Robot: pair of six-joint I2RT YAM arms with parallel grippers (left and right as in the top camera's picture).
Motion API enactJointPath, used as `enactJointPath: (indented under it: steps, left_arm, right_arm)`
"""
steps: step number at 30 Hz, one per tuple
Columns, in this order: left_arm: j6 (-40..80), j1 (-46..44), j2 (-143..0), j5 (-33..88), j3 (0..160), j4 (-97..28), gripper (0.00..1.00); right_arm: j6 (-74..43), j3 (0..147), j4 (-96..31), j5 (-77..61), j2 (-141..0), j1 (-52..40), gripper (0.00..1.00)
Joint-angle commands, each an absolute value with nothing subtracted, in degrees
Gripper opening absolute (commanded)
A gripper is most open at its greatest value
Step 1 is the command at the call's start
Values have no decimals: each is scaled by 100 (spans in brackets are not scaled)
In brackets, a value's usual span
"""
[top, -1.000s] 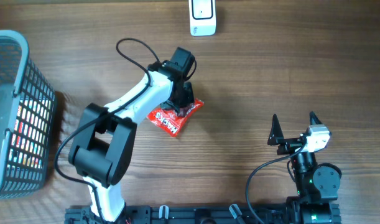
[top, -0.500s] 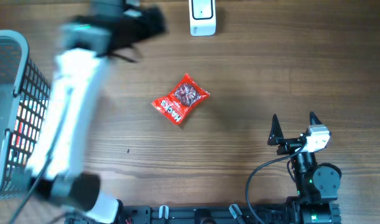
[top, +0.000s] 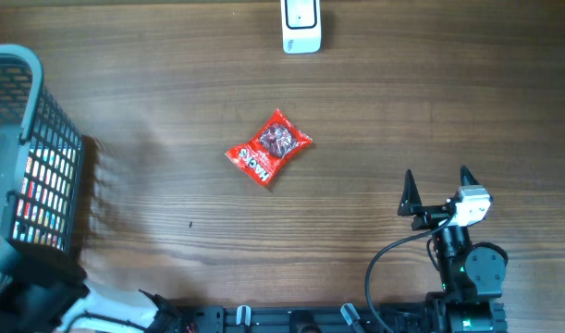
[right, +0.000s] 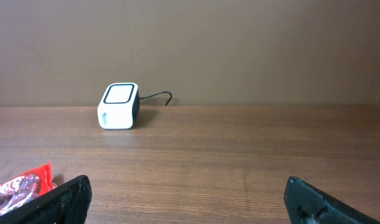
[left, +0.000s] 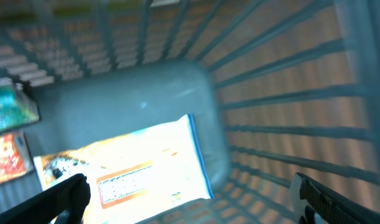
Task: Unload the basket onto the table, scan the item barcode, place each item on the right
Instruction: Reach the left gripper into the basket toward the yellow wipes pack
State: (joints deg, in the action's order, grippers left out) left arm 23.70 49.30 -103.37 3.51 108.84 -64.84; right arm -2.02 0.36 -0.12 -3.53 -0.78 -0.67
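Red snack packet (top: 269,148) flat and askew, printed side up, well apart from white barcode scanner (top: 301,26) beyond it

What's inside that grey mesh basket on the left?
The basket holds a white-and-orange packet lying flat, with a red packet and a teal packet at its side. Anything under them, and the rest of the basket, is out of sight.

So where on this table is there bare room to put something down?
Bare wood lies between the basket and the red packet, and all right of the scanner down to the right gripper. The basket itself has some bare floor beside its packets.
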Motion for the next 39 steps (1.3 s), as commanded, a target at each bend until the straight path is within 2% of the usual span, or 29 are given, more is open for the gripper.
enactJointPath:
  steps: [1, 8, 13, 17, 23, 27, 28, 30, 33, 39]
  left_arm:
    - [2036, 5172, -10984, 355, 10875, -6639, 100]
    - [2038, 5269, -12302, 139, 10875, -7063, 100]
    - [2311, 5269, -12540, -333, 10875, -7314, 100]
    - [2270, 5262, -12309, -276, 10875, -7321, 100]
    - [1833, 5247, -10881, 364, 10875, -7118, 100]
    - [1660, 4932, -10652, 360, 10871, -7380, 100]
    - [1601, 4748, -10678, 244, 10774, -7537, 100]
    - [2239, 4407, -10694, -838, 9972, -7500, 100]
    - [2873, 4495, -10694, -1774, 9413, -7432, 100]
    - [3216, 4821, -10694, -1737, 8753, -6976, 100]
  right_arm:
    - [-152, 30, 3, -303, -54, -78, 100]
    - [-152, 30, 3, -303, -54, -78, 99]
    - [-150, 30, 3, -303, -54, -78, 100]
    - [-152, 30, 3, -303, -54, -78, 100]
    - [-152, 30, 3, -303, -54, -78, 100]
    - [-150, 30, 3, -303, -54, -78, 100]
    - [-152, 30, 3, -303, -54, -78, 100]
    - [-152, 30, 3, -303, -54, -78, 100]
    - [-152, 30, 3, -305, -54, -80, 100]
    - [-152, 30, 3, -303, -54, -80, 100]
